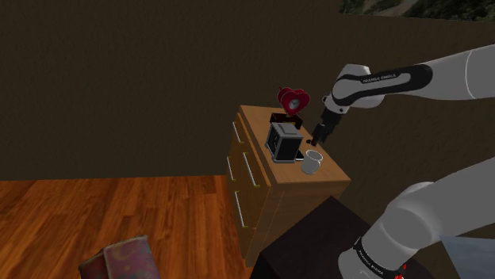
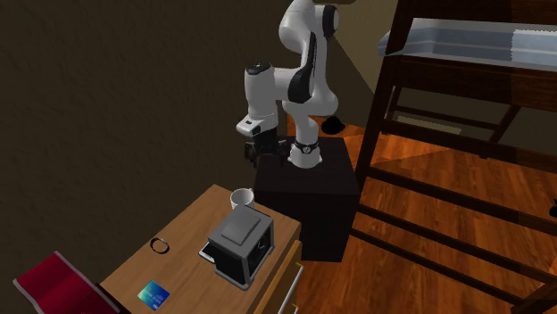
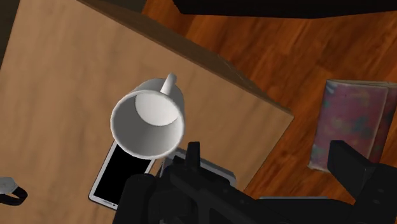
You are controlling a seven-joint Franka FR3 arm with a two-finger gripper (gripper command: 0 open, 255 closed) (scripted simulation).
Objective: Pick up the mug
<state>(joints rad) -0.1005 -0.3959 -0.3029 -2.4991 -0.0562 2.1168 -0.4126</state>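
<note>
Black jaws, spread apart and gripping nothing, hang above a white mug (image 1: 312, 162). The mug stands upright near the corner of the wooden table (image 1: 255, 119) closest to the stand. A dark boxy appliance (image 1: 284, 141) sits just beside the mug, crowding one side, with a black-screened phone (image 3: 118, 175) lying flat close by. Beyond the appliance, at the far end, stands a red heart-shaped object (image 1: 292, 101).

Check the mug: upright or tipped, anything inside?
Upright, empty: the mug stands mouth-up on the cabinet top, its bare inside bottom showing.
</note>
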